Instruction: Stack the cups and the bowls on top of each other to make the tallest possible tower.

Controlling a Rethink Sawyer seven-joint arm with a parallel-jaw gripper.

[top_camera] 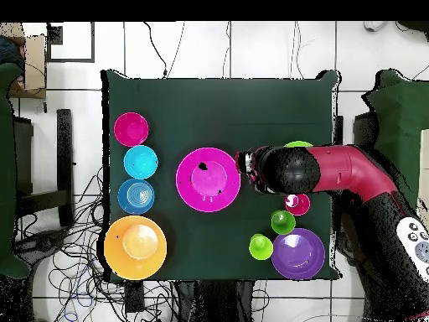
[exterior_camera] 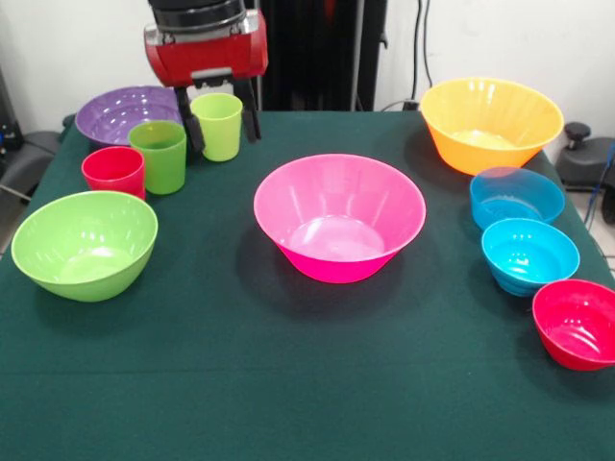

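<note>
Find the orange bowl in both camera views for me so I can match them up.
Front view: the orange bowl stands at the far right corner of the table.
Overhead view: the orange bowl lies at the lower left of the cloth.
Shared landmark: the translucent blue bowl sits right next to it in both views.

- Small glossy red plastic bowl (exterior_camera: 579,324), front view: right side cut off by the picture's edge.
- Large lime-green plastic bowl (top_camera: 298,145), overhead: mostly hidden under the red and black arm (top_camera: 335,172); only a sliver of rim shows.
- Short red plastic cup (top_camera: 297,204), overhead: upper part covered by the arm.
- Shallow purple plastic bowl (exterior_camera: 123,112), front view: near rim hidden behind the green plastic cup (exterior_camera: 159,157).
</note>
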